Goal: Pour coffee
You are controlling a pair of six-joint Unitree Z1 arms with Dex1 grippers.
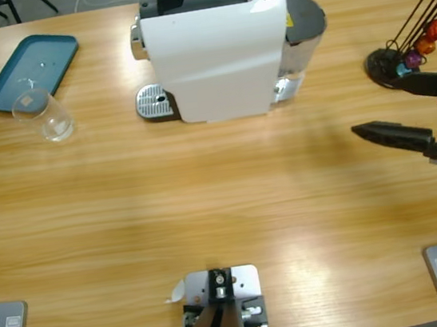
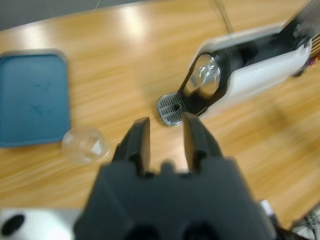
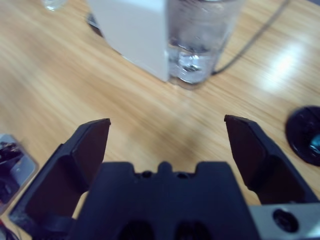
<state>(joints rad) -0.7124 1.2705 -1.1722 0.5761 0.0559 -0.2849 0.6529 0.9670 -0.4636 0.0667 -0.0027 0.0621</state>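
You have a varnished wooden table [image 1: 209, 213], grain showing, under the matt black right gripper [image 3: 167, 135]. Ahead of its wide-open jaws stands a smooth white plastic machine [image 3: 132, 30] with a clear water tank [image 3: 197, 40]; its drip grid [image 1: 154, 102] looks like perforated metal.

Wooden table [image 1: 225, 211]: white machine [image 1: 216, 51], teal tray [image 1: 29, 67], glass [image 1: 43, 118] (empty), capsule stand [image 1: 387, 65].

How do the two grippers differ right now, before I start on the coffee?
The right gripper has its jaws spread wide; the left gripper shows only a narrow gap between its jaws. The right one faces the white coffee machine and its clear water tank; the left one looks towards the glass and drip tray. Both hold nothing.
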